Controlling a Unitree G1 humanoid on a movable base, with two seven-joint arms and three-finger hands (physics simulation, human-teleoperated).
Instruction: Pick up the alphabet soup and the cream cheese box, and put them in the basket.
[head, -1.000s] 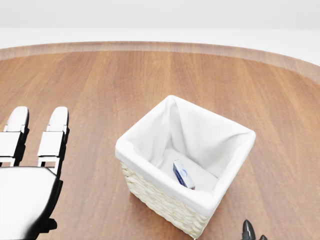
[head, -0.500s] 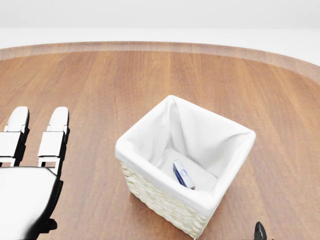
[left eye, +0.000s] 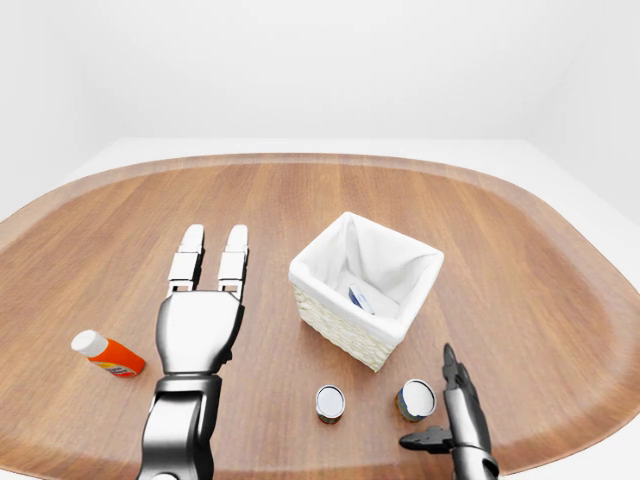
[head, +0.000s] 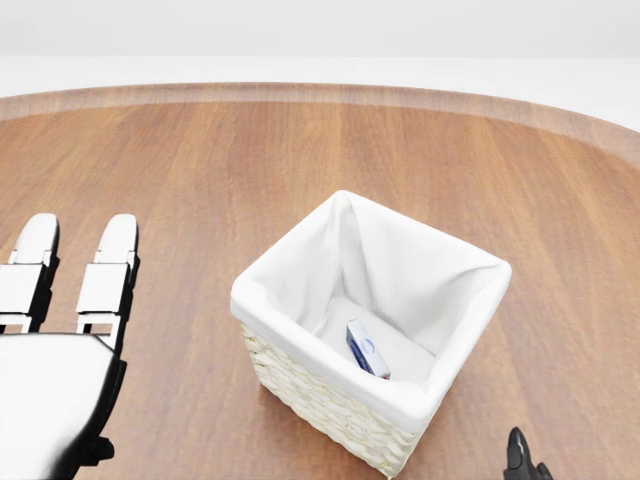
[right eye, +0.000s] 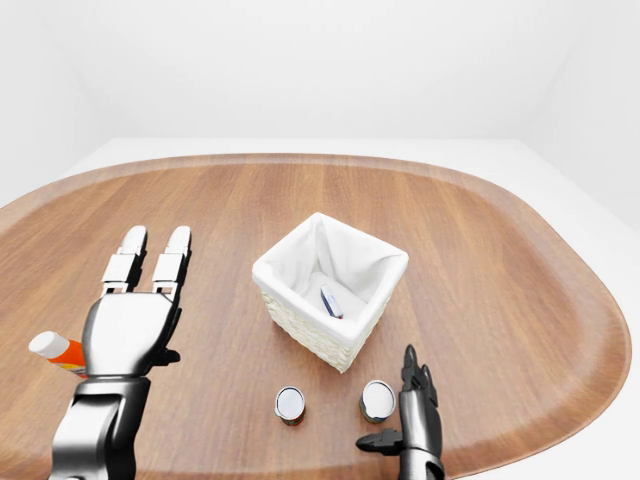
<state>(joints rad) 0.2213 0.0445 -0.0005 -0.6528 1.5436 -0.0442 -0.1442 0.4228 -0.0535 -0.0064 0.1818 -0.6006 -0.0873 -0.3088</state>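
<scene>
The wicker basket (head: 330, 405) with a white cloth liner stands right of the table's middle. A small blue and white cream cheese box (head: 366, 348) lies inside it, leaning on the liner. Below the basket in the left-eye view two cans stand upright with their round tops showing, one (left eye: 330, 402) further left than the other (left eye: 417, 398). No label shows, so I cannot tell which is the alphabet soup. My right hand (left eye: 450, 410) rises at the bottom edge just right of the right can, open, thumb out to the left. My left hand (left eye: 213, 250) is flat and open, left of the basket, holding nothing.
An orange bottle with a white cap (left eye: 108, 353) lies near the table's left edge, left of my left arm. The oval wooden table (left eye: 500, 250) has a raised rim all round. A white floor surrounds it.
In the head view the right hand's fingertip has shifted a little to the right along the bottom edge. The left hand, the basket and the box have not moved.
</scene>
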